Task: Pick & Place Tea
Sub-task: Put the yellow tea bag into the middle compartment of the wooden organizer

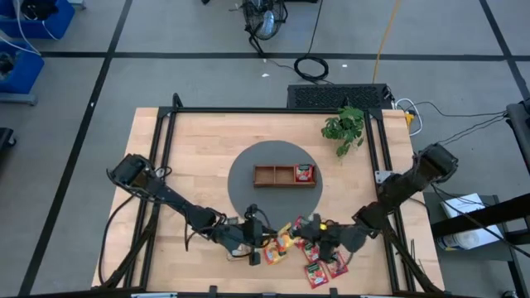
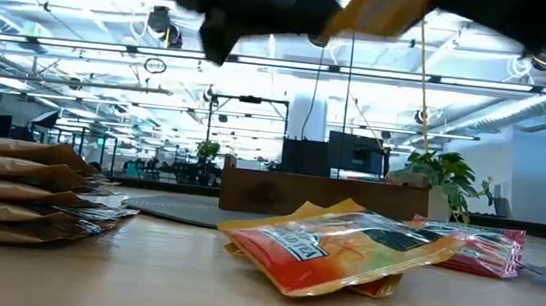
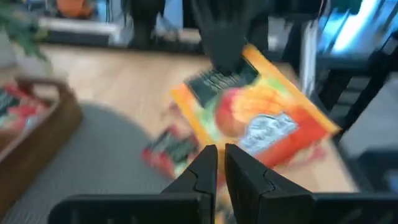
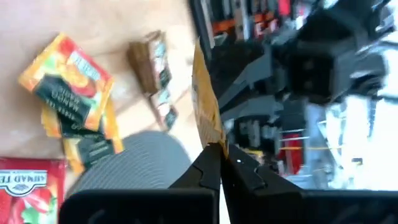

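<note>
Right gripper (image 4: 217, 163) is clamped shut on 1 orange sachet (image 4: 205, 99), held edge-on and upright above the loose sachets (image 1: 310, 257) near the table's front. Tray (image 1: 284, 175) lies beyond, toward the table's middle. Left gripper (image 3: 219, 168) hovers beside the pile, nearly shut, holding nothing.

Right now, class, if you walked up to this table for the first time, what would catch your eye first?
The right claw, shut on an orange-yellow tea sachet, holds it up off the table at the near edge, where the left claw waits close by. Below them, loose tea sachets lie scattered in red and orange. At the table's middle a wooden tray sits on a round grey mat, one red sachet in its right compartment.
</note>
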